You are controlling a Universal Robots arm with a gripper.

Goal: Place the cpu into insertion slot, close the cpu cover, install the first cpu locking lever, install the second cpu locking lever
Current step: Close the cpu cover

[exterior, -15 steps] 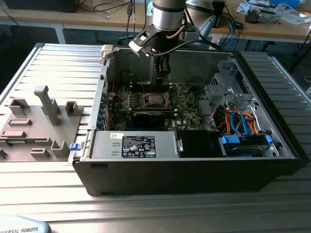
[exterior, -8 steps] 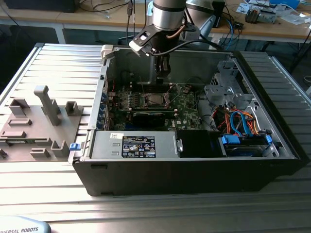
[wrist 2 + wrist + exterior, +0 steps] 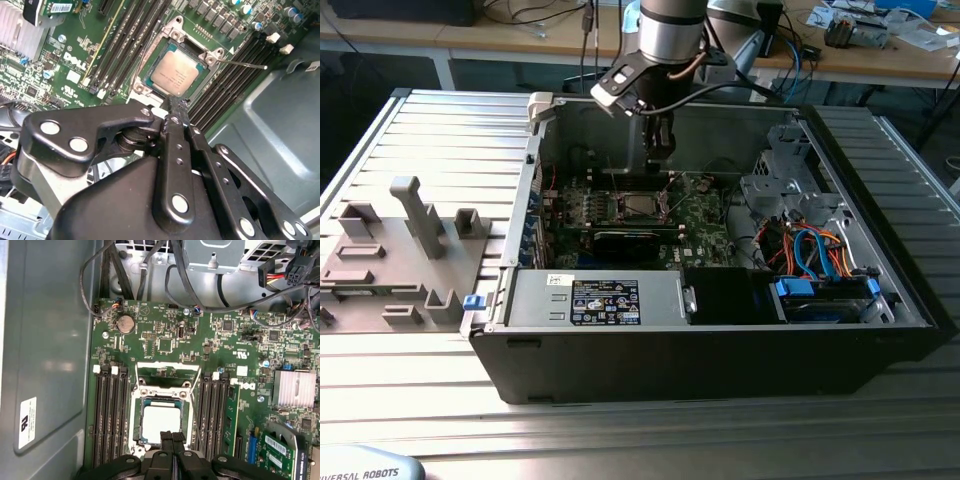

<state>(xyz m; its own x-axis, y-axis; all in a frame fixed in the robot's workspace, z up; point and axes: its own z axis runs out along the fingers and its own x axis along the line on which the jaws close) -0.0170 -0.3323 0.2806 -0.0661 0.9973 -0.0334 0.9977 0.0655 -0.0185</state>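
Where bare, ribbed table [image 3: 650,425], seemingly aluminium.

cpu [image 3: 161,422] sits in insertion slot [image 3: 136,415] – memory slots [image 3: 107,415] flank both sides, cpu cover [image 3: 167,371] hinged open on coin battery [image 3: 125,324] side, gripper [image 3: 172,436] over cpu edge.

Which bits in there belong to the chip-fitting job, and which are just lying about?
Job: small silver square cpu; dark metal-rimmed insertion slot holding it; silver-grey metal-frame cpu cover; thin wire locking lever.
Lying about: long black memory slots; ribbed silver heatsink; round silver coin battery; blue and orange cables.
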